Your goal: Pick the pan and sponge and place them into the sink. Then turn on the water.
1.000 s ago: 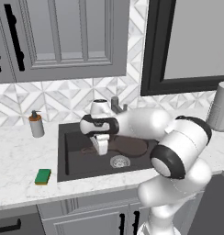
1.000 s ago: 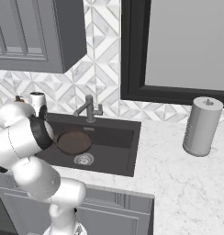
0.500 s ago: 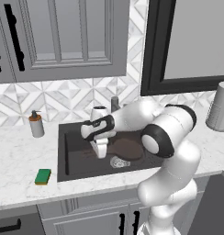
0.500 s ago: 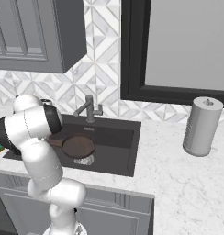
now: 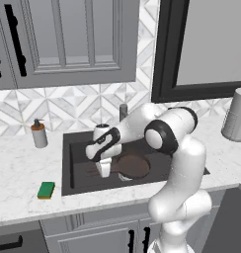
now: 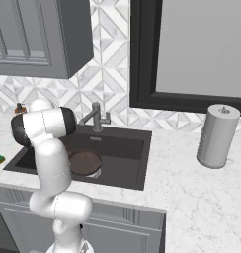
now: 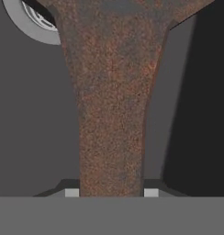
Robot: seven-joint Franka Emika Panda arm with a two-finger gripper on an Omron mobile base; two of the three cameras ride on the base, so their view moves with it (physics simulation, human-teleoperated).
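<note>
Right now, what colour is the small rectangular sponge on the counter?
Green on its top face, clearest in the left base view.

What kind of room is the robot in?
A kitchen, it looks like. There is a black sink with a faucet set in a marble counter, and grey cabinets hang above.

A soap bottle (image 5: 39, 134) stands on the marble counter (image 5: 23, 173) by the patterned tile wall (image 5: 68, 106). Grey cabinets (image 5: 68, 39) hang above. A paper towel roll (image 6: 218, 136) stands upright on the counter below a dark-framed window (image 6: 191, 49).
</note>
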